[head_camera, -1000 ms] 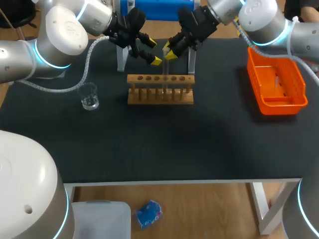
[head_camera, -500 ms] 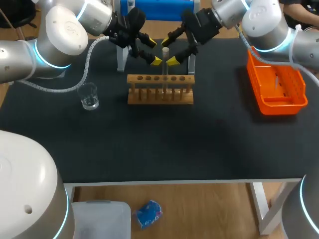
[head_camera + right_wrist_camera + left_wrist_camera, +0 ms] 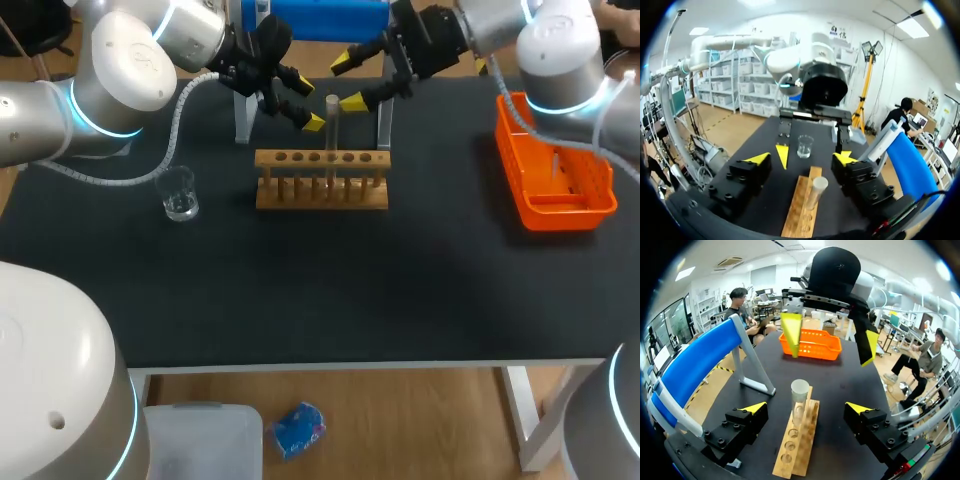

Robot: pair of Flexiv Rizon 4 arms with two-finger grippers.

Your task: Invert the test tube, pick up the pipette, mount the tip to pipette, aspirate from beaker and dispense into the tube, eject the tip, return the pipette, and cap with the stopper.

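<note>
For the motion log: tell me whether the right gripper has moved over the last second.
Yes. The right gripper has drawn away from the test tube standing in the rack, rightward and toward the far edge of the table.

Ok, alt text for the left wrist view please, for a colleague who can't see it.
A test tube stands upright in a wooden rack just ahead of the open left gripper, touching neither finger. Beyond it the right gripper hangs open above the table, with an orange basket behind.
</note>
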